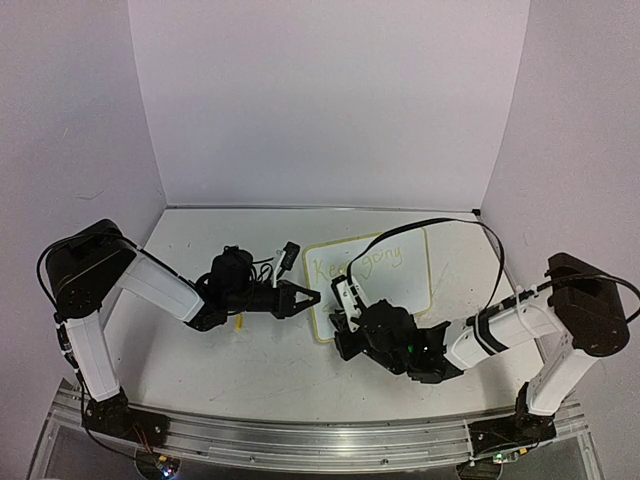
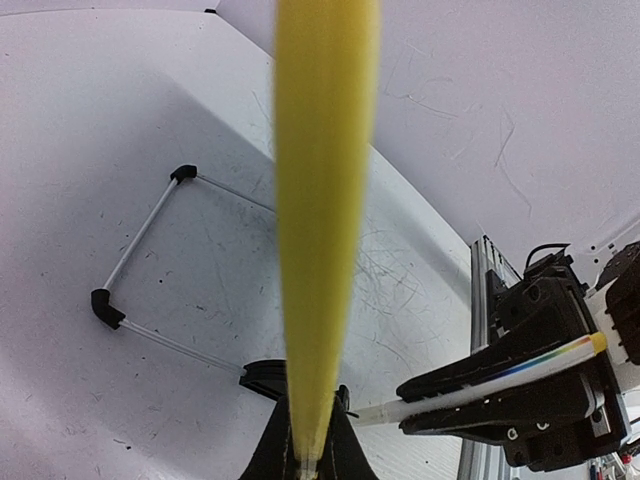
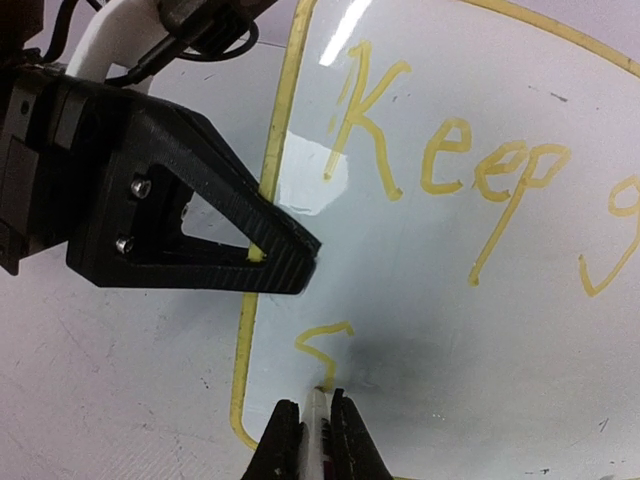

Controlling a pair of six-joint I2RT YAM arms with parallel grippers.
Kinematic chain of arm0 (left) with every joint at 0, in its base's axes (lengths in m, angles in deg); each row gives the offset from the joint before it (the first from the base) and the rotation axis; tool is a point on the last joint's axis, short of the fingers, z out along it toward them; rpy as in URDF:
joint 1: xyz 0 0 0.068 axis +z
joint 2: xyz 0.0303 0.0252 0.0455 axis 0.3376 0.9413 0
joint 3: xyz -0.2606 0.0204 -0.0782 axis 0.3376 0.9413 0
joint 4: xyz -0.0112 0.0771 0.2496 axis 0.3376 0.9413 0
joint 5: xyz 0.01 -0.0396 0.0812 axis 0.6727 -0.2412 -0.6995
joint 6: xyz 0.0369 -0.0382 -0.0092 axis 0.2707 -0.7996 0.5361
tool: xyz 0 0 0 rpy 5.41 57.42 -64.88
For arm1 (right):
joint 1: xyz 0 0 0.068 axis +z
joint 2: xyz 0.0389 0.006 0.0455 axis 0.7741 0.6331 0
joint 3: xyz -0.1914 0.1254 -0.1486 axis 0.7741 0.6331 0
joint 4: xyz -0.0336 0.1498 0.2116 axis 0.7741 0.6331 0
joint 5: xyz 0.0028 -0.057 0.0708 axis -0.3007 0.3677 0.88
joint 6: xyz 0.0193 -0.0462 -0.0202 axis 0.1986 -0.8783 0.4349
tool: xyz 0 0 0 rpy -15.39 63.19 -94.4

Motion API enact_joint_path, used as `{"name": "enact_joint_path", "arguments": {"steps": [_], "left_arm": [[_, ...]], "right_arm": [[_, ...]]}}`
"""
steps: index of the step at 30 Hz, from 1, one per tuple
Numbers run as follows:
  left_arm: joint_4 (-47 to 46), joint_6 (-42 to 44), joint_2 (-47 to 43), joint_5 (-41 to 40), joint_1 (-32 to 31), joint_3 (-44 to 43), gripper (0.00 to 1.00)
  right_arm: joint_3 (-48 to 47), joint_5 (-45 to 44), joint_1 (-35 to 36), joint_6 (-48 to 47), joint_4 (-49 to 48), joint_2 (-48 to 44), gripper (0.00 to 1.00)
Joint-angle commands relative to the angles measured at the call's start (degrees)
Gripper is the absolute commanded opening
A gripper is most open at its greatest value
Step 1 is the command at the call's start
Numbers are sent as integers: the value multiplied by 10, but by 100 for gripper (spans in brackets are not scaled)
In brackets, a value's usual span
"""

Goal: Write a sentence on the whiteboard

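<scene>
The whiteboard [image 1: 402, 290] is raised off the table right of centre; it fills the right wrist view [image 3: 470, 340]. The sentence [image 1: 362, 265] reads "Keep g…" [image 3: 450, 170] in yellow-green, with a half-drawn "s" [image 3: 325, 345] below it. My right gripper [image 1: 347, 318] [image 3: 318, 430] is shut on a white marker [image 3: 320, 415], whose tip touches the board at the foot of the "s". It shows from the side in the left wrist view [image 2: 500, 380]. My left gripper [image 1: 312, 297] [image 2: 312, 445] is shut on the board's left rim [image 2: 325, 200], a blurred yellow strip there.
A small yellow piece [image 1: 238, 322] lies on the scuffed tabletop [image 1: 240, 370] under the left arm. The aluminium rail [image 1: 330, 440] runs along the near edge. White walls [image 1: 330, 100] enclose the back and sides. A thin rod frame with black corners [image 2: 140, 245] stands beyond the board.
</scene>
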Motion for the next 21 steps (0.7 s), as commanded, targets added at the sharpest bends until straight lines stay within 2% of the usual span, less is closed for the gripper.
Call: {"name": "enact_joint_path", "arguments": {"steps": [1,6,12,17,21], "left_arm": [[13,0,-21,-21,1,3,0],[13,0,-23,-21,2,5,0],[12,0,-21,-21,2,5,0],[14,1,-25,-23,2,8,0],[14,1,-24,-22,2,7,0]], "right_arm": [[-19,11,3,-4,-9,20,0],[-24,5,3,-3,-15,22,0],[-3,-1,3,-11,-32,-24,0],[29,18,-21,-18,-38,-66,0],[22,19,-31,-29,-42,-66,0]]}}
